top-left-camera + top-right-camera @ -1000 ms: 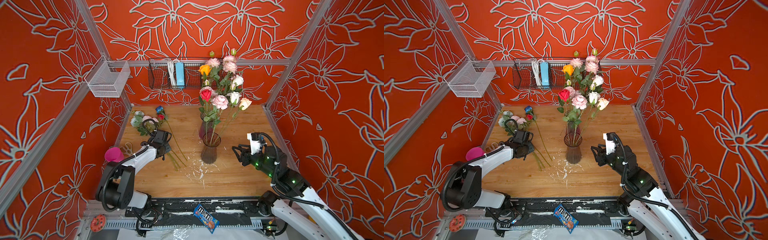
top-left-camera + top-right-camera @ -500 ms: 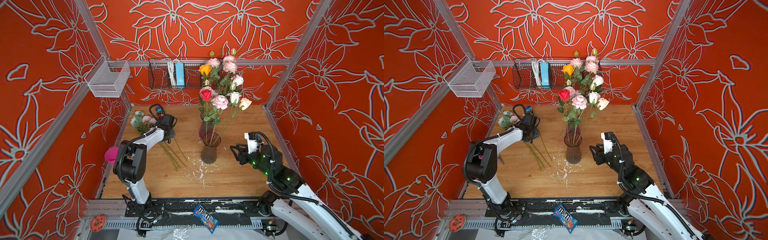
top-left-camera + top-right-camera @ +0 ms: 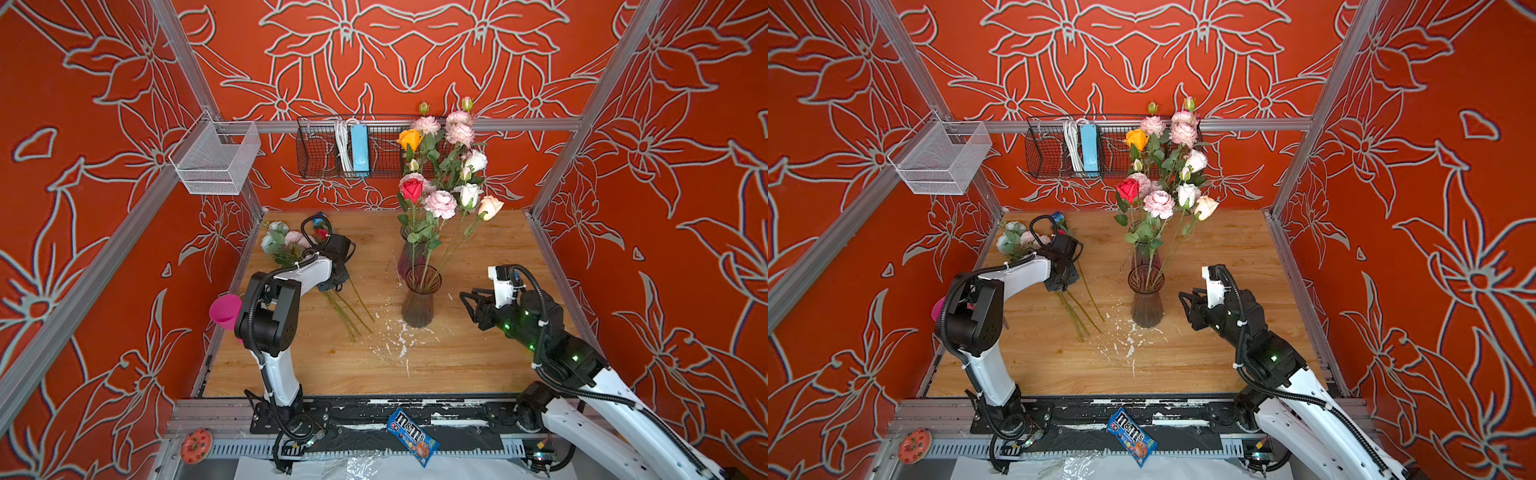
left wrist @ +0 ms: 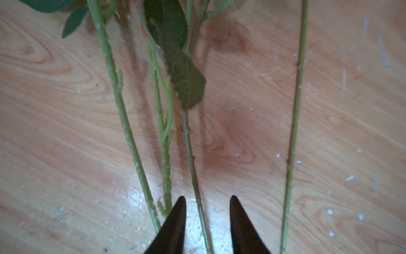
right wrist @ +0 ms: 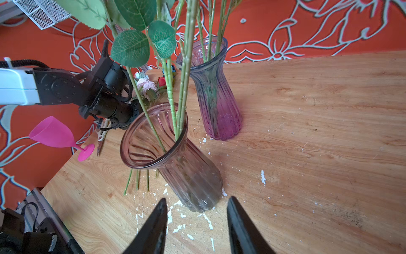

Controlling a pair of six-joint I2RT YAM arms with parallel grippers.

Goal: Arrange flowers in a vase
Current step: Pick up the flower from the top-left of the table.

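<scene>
- Two vases: grey vase [image 3: 417, 307], purple vase [image 3: 406, 262] behind it.
- Four loose flower stems [image 4: 125, 123] near the grey vase.
- Above it: one red rose [image 3: 412, 190], one orange rose [image 3: 409, 138].
- One pink cup [image 3: 224, 311].
- One candy bag [image 3: 411, 436].

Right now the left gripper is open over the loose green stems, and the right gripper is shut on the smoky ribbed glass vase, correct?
No: the right gripper is open, not touching the smoky ribbed glass vase, as the right wrist view shows. The rest is right.
</scene>
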